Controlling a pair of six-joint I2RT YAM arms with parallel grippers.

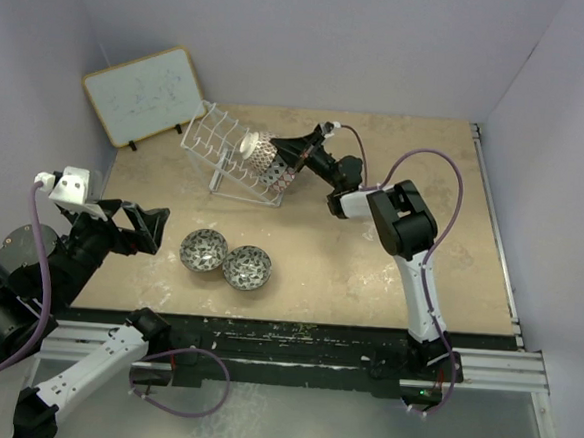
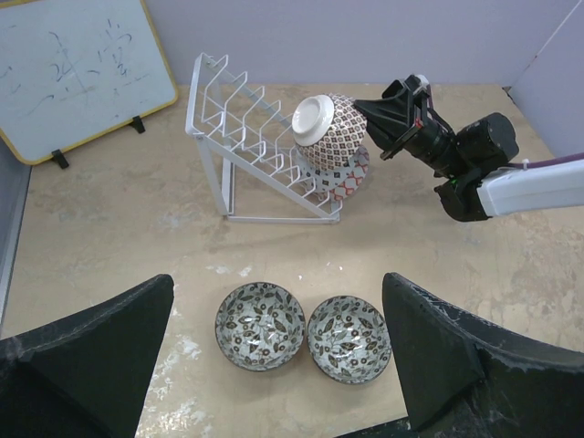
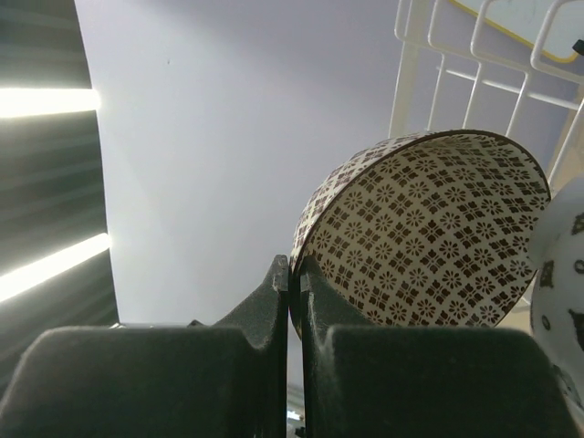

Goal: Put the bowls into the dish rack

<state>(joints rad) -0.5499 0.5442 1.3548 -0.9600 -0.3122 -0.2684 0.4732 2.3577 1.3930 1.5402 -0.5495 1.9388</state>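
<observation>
The white wire dish rack (image 1: 217,139) stands at the back, also in the left wrist view (image 2: 242,114). My right gripper (image 1: 297,151) is shut on the rim of the beige-brown bowl (image 1: 265,155), holding it tilted on edge against the rack's prongs (image 3: 474,55); the rim sits between the fingers (image 3: 274,292). Another patterned bowl (image 2: 354,178) leans in the rack just below it. Two grey-black bowls (image 1: 204,250) (image 1: 248,267) lie side by side, upright on the table. My left gripper (image 2: 278,285) is open and empty, held in the air to the left of them (image 2: 260,326) (image 2: 349,338).
A wood-framed whiteboard (image 1: 144,93) leans on the back-left wall beside the rack. White walls close in the table at the left, back and right. The table's front edge runs just below the grey-black bowls.
</observation>
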